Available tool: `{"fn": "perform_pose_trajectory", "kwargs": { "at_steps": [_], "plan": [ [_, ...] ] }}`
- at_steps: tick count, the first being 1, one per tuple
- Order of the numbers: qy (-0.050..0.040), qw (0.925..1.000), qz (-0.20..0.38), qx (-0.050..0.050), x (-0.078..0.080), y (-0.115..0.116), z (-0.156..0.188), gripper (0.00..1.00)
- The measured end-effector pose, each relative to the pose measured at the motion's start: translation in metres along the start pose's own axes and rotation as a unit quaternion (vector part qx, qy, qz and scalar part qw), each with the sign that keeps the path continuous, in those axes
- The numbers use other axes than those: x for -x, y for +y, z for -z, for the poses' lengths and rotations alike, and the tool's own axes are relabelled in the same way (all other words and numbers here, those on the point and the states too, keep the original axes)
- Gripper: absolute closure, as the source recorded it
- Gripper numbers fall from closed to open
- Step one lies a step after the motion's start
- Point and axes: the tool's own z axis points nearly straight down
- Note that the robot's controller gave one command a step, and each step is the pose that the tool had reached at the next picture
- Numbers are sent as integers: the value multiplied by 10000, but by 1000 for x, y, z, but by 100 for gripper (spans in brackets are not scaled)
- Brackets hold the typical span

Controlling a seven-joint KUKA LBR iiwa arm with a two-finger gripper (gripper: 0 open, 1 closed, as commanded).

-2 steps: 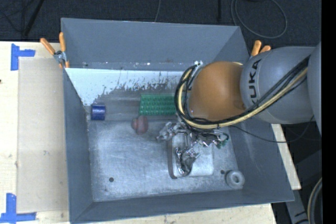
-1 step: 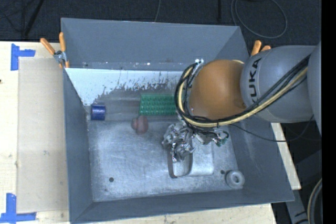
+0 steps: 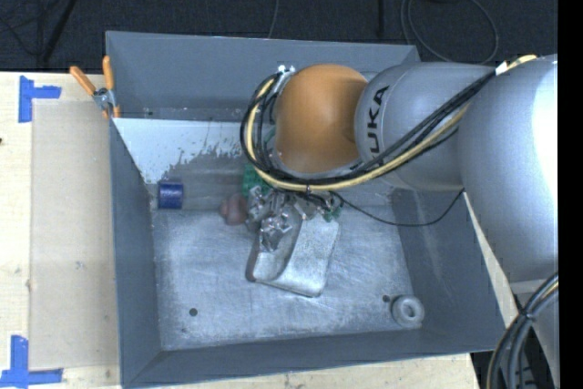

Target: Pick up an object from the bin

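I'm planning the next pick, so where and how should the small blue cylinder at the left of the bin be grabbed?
Grip the small blue cylinder across its curved middle, probably straight down from above. It lies on its side at the foot of the sloped back wall of the bin, so a sideways approach looks cramped; the brownish lump to its right lies apart.

Flat silvery-grey rectangular packet (image 3: 305,267), lying slantwise on the floor of the bin (image 3: 137,305), near its middle.
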Motion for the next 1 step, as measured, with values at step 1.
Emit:
{"fn": "perform_pose_trajectory", "kwargs": {
  "at_steps": [1],
  "plan": [
    [-114,9999,-50,6,1,23,185,100]
  ]
}}
